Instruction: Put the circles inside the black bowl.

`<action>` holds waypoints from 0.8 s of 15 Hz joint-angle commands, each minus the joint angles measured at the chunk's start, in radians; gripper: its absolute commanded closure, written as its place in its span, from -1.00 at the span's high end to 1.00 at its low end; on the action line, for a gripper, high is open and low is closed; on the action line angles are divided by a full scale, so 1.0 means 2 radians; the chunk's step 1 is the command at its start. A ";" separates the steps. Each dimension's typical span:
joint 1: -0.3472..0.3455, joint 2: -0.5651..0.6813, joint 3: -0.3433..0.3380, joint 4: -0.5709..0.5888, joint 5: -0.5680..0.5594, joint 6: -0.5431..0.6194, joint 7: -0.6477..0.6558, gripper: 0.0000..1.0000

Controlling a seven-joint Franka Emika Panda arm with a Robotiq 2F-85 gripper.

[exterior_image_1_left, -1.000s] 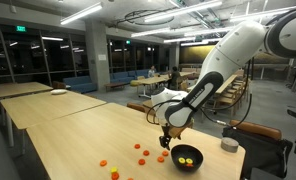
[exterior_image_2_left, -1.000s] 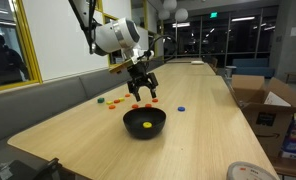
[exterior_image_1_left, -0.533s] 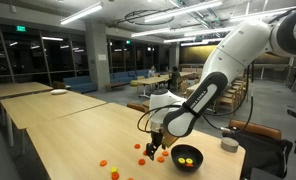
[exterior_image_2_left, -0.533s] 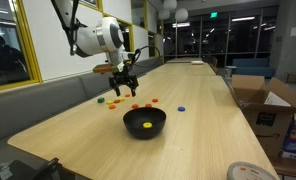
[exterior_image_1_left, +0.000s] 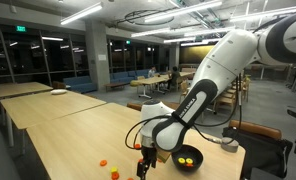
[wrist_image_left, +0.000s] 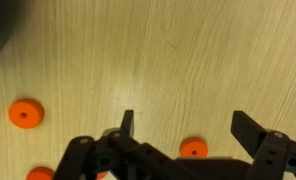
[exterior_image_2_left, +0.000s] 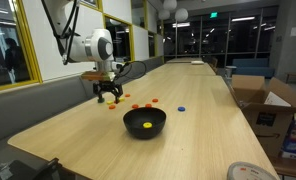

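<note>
Small orange circles lie scattered on the wooden table: one (wrist_image_left: pixel 193 148) just below the gap between the fingers in the wrist view, another (wrist_image_left: pixel 25 114) off to the left. In the exterior views more circles (exterior_image_2_left: pixel 135 105) (exterior_image_1_left: pixel 103 162) lie beside the gripper. The black bowl (exterior_image_2_left: pixel 145 122) (exterior_image_1_left: pixel 187 158) stands near them with a yellow disc inside. My gripper (wrist_image_left: pixel 188 125) (exterior_image_2_left: pixel 109 98) (exterior_image_1_left: pixel 144 165) hangs low over the circles, open, with nothing between its fingers.
A blue disc (exterior_image_2_left: pixel 181 108) lies beyond the bowl. A roll of grey tape (exterior_image_1_left: pixel 229 144) stands near the table's far corner. Cardboard boxes (exterior_image_2_left: pixel 263 100) sit beside the table, and a bench runs along the window side.
The arm has swung away from the bowl toward the scattered circles and come down close to the tabletop. The jaws have stayed open.
</note>
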 commanded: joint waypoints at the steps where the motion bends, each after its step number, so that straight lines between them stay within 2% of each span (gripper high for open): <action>1: 0.004 0.046 0.009 0.054 0.019 -0.015 -0.050 1.00; 12: 0.021 0.129 0.006 0.152 0.002 -0.048 -0.115 1.00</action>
